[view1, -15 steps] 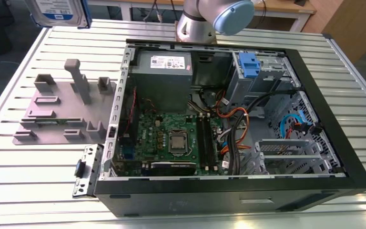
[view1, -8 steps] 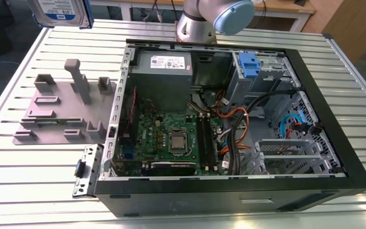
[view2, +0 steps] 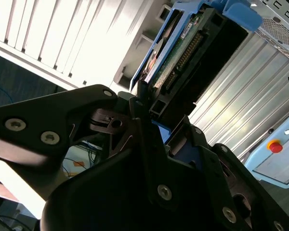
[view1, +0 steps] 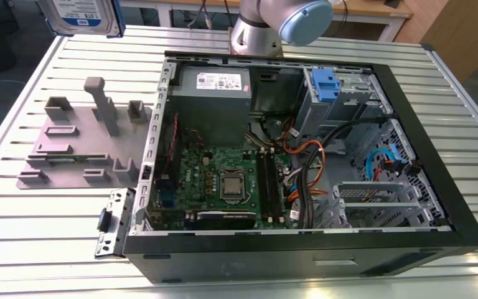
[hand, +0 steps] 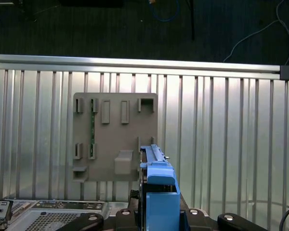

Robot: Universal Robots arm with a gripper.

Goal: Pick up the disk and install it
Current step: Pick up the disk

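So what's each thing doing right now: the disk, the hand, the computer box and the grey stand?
the disk: up in the air, clamped in the hand.
the hand: shut on the disk.
computer case: lying on its side, open, insides showing.
grey stand: sitting on the table beside the case.

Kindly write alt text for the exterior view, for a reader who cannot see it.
An open computer case lies on a slatted metal table. A grey stand sits at the exterior view's left; the disk shows at the top left.
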